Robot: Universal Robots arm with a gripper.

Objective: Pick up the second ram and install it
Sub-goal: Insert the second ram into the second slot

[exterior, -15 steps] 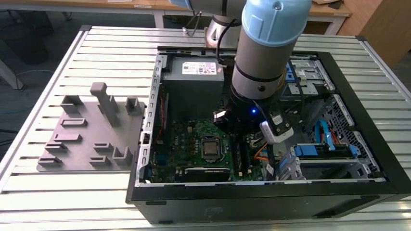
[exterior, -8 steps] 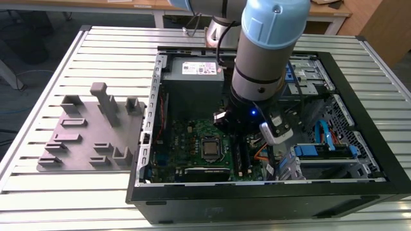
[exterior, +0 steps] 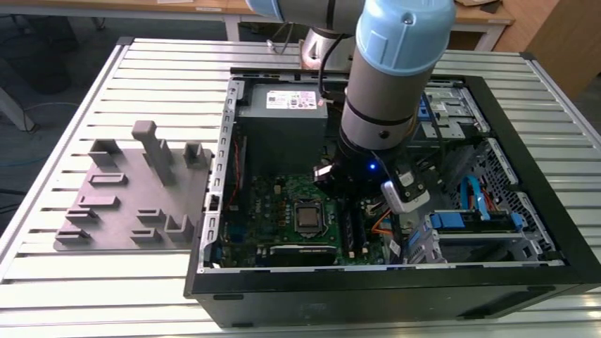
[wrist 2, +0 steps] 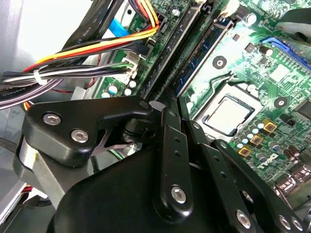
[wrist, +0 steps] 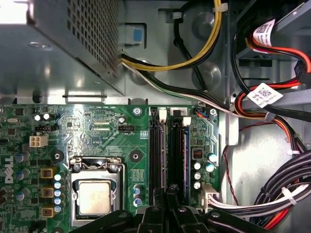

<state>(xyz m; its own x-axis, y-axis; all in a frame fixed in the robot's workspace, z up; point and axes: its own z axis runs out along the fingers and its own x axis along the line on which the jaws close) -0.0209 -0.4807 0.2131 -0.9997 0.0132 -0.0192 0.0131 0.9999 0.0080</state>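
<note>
My gripper (wrist: 167,194) is down inside the open computer case (exterior: 376,278), right of centre in the exterior view, low over the green motherboard (exterior: 281,197). In both wrist views my fingers (wrist 2: 171,141) are drawn together to a narrow pinch, clenched on the second ram (wrist: 170,155), which runs straight out from between my fingertips as a thin dark strip. The ram (wrist 2: 177,53) stands on edge along the memory slots, right beside the blue slot (wrist 2: 204,53). I can't tell if it is fully seated. The silver processor (wrist: 94,198) sits in its socket near the slots, apart from my gripper. A bundle of cables (wrist 2: 87,56) lies on the other side of the ram. The grey fixture tray (exterior: 122,204) rests on the table at left centre of the exterior view, outside the case.
</note>
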